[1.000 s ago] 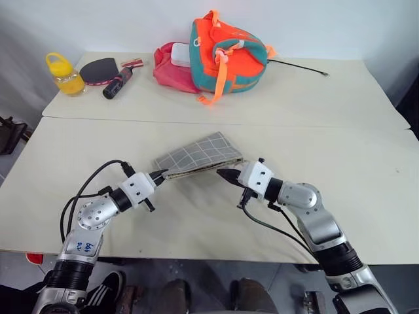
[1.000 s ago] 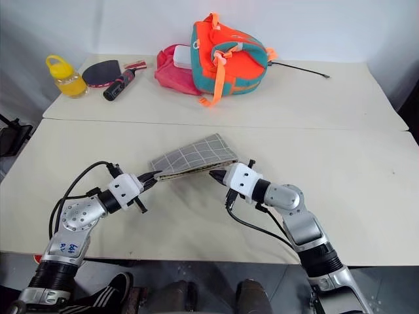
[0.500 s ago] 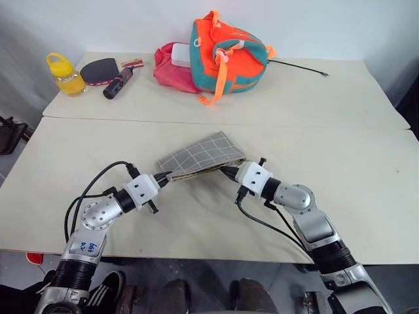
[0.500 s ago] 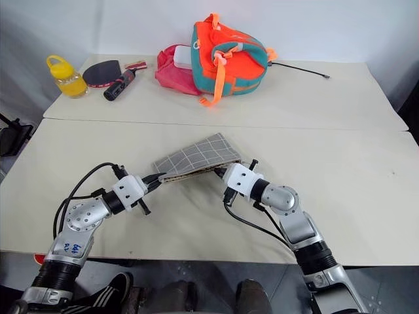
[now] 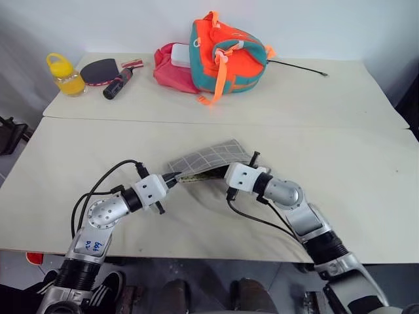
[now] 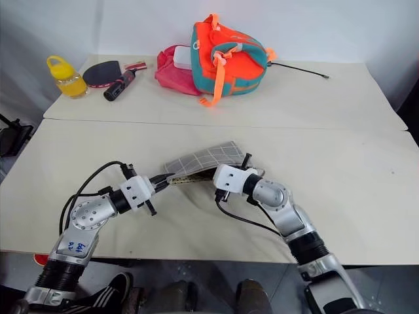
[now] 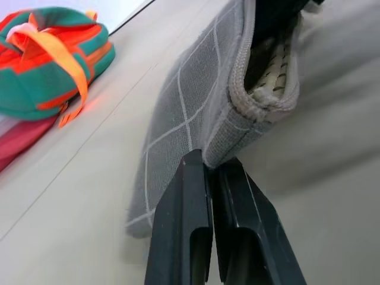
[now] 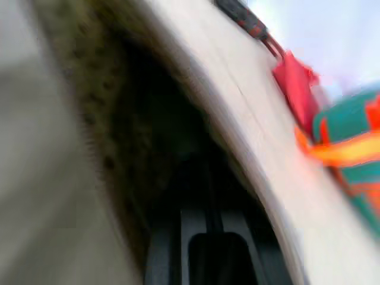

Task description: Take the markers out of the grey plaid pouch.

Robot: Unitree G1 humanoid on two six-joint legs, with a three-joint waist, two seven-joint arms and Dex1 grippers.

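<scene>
The grey plaid pouch (image 5: 211, 157) lies on the near table, humped up between my two arms. My left gripper (image 5: 172, 180) is shut on the pouch's left end, pinching the fabric corner (image 7: 228, 139) just below the zipper edge. The mouth gapes and shows the beige dotted lining (image 7: 270, 80). My right gripper (image 8: 206, 178) is pushed into that mouth from the right with its fingers together, and only its white wrist block (image 5: 238, 176) stays outside. The inside is dark there. The markers are hidden.
On the far table stand an orange-teal bag (image 5: 226, 55), a pink pouch (image 5: 171, 72), a red-handled paddle (image 5: 108, 73), a yellow bottle (image 5: 64, 73) and a thin black cable (image 5: 298, 65). A seam (image 5: 294, 126) runs between the two tables.
My right gripper went from just outside the pouch's right end into its mouth, rolling as it went. My left gripper drew the left end rightward, and the pouch bowed upward.
</scene>
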